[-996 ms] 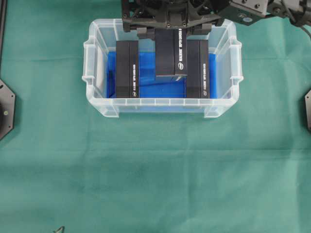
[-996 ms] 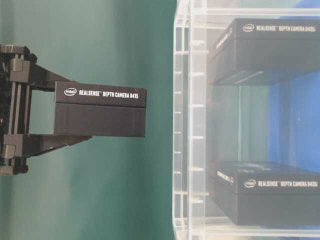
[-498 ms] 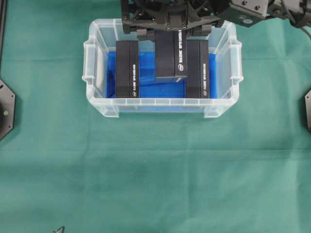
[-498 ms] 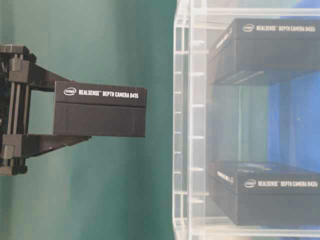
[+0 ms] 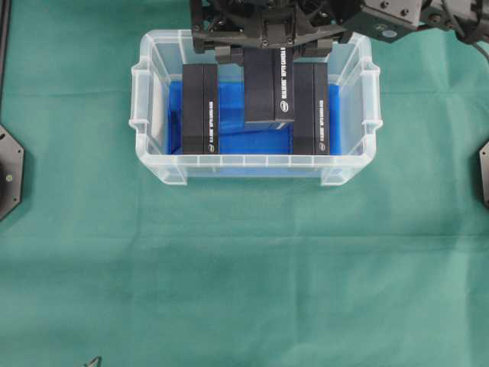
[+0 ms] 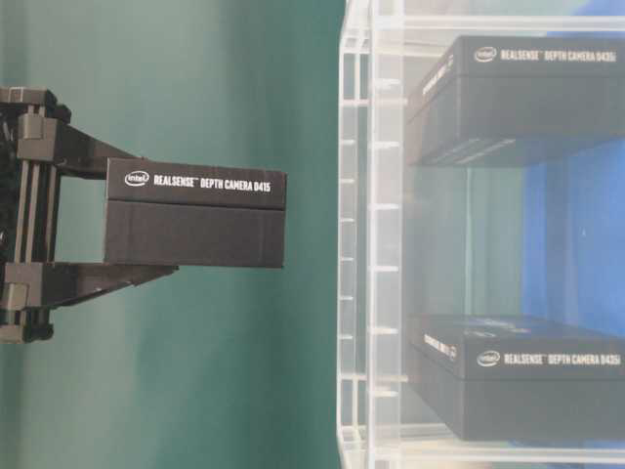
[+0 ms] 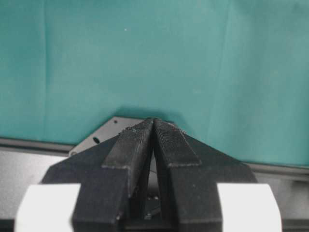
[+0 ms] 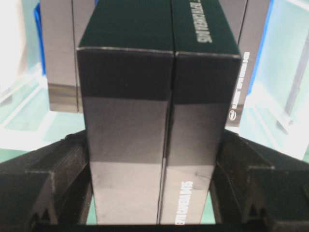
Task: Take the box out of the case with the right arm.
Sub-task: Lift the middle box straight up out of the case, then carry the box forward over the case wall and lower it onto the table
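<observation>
Green cloth covers the surface (image 5: 244,275) from edge to edge, and the case (image 5: 144,115), a clear plastic bin with a blue sheet on its bottom, sits on it near the far side in the overhead view. The right arm (image 5: 397,15) reaches in from the upper right of that view, and its black gripper (image 5: 267,47) hangs over the far part of the case. The right gripper has its jaws set wide and pressed against the two long sides of a black box (image 5: 267,84); the right wrist view shows the box (image 8: 159,121) filling the space between the dark fingers (image 8: 43,183), held at one end with the other end pointing away from the gripper. In the table-level view the held box (image 6: 195,213) shows white lettering and lies wholly outside the clear wall of the case (image 6: 356,244), apart from it, with green cloth showing between them. Two more black boxes stay inside the case, one (image 5: 200,107) to one side of the gripper and one (image 5: 312,107) to the other, both standing on the blue sheet. The left gripper (image 7: 153,126) is away from the case, its two black fingers pressed together at the tips over the edge of a grey metal plate at the table's rim, holding nothing.
</observation>
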Robot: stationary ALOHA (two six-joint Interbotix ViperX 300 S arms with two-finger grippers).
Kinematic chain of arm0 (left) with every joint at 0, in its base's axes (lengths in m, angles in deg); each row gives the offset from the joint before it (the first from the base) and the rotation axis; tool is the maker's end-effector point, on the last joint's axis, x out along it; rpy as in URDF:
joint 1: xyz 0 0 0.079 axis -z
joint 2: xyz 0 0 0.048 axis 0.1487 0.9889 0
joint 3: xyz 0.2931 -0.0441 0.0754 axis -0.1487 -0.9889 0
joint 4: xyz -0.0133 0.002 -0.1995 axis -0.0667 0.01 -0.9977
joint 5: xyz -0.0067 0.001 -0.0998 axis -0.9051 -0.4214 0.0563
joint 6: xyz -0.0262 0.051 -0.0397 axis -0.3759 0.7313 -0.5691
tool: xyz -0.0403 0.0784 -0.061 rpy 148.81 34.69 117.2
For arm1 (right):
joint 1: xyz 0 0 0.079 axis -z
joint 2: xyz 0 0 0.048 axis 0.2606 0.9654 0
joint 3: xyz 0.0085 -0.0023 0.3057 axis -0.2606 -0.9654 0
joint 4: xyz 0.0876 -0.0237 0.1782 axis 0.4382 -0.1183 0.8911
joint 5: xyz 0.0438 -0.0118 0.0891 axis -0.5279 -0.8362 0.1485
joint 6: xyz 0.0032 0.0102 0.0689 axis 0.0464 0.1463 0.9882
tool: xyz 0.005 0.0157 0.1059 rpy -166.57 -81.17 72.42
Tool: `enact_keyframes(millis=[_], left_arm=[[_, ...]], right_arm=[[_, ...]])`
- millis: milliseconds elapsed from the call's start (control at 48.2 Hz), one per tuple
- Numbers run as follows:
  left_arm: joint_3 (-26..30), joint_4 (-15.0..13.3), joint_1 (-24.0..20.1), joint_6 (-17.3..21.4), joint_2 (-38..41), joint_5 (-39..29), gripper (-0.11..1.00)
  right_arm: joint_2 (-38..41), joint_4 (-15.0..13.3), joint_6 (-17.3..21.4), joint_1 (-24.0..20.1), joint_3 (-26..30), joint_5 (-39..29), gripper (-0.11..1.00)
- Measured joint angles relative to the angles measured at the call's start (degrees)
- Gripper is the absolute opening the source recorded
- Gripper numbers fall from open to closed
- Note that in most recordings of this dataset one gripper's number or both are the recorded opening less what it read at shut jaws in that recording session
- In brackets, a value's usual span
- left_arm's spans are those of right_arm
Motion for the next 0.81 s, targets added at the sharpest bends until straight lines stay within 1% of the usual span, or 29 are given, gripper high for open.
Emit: enact_keyframes(millis=[560, 685, 809], left_arm=[[0.0, 0.0, 0.0, 0.0, 0.0, 0.0, 0.0], [0.0, -0.1, 0.0, 0.0, 0.0, 0.0, 0.0], [0.0, -0.1, 0.0, 0.0, 0.0, 0.1, 0.0]], right_arm=[[0.0, 0.0, 0.0, -0.3, 0.0, -1.0, 0.65], [0.0, -0.1, 1.3, -1.3, 0.0, -1.3, 0.65], [0.0, -0.1, 3.8, -3.1, 0.0, -1.4, 0.65]])
